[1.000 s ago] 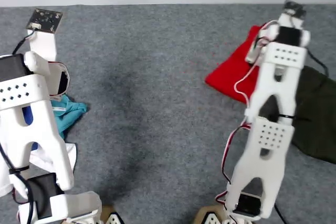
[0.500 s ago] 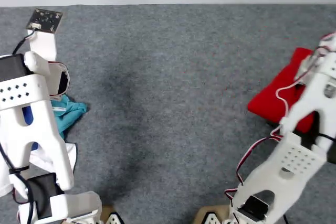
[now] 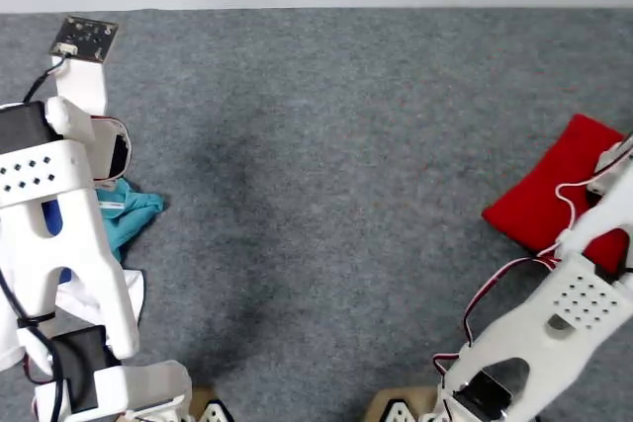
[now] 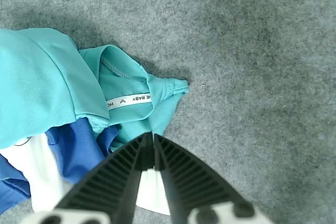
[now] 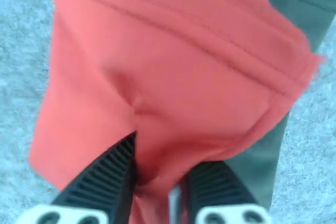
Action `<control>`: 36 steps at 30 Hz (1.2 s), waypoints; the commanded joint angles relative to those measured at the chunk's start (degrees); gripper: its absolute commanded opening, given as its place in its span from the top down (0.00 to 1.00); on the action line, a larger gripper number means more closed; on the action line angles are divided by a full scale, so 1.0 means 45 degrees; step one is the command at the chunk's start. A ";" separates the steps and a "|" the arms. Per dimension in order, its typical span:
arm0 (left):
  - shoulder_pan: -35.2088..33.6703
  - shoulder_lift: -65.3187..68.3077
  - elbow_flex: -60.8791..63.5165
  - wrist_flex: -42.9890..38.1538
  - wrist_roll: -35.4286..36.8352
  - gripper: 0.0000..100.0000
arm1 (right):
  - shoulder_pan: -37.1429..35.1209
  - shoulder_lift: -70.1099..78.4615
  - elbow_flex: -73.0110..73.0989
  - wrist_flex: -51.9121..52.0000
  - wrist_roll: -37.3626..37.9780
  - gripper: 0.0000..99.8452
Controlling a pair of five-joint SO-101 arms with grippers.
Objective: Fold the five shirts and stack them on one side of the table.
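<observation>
At right edge, right gripper [image 5: 157,156] has red shirt [image 5: 157,61] between its jaws

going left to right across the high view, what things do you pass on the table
teal shirt → open stretch of grey table → red shirt. The arms overlap the shirts at both edges, so they are left out.

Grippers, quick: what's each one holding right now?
Left gripper: shut, nothing between its jaws.
Right gripper: opening, the red shirt between its jaws.
</observation>
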 commanded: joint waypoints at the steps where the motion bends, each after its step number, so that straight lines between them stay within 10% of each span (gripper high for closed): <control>1: -0.0020 -0.0508 -0.0029 0.0176 -0.0078 0.99 | 0.0186 -0.0459 -0.0430 -0.0127 0.0234 0.72; 7: -0.0020 -0.0508 -0.0029 0.0176 -0.0098 0.99 | -0.0283 -0.1827 -0.1856 0.1358 0.0313 0.71; 15: -0.0020 -0.0508 -0.0029 0.0176 -0.0078 0.99 | -0.0440 -0.2549 -0.1074 0.1338 0.0332 1.00; 30: -0.0020 -0.0508 -0.0029 0.0274 -0.0059 0.99 | 0.1299 0.0869 0.0527 -0.4171 0.2716 0.99; 36: -0.0059 -0.0508 -0.0029 0.0293 -0.0117 0.99 | 0.0576 -0.0498 -0.1094 -0.1670 0.2657 0.99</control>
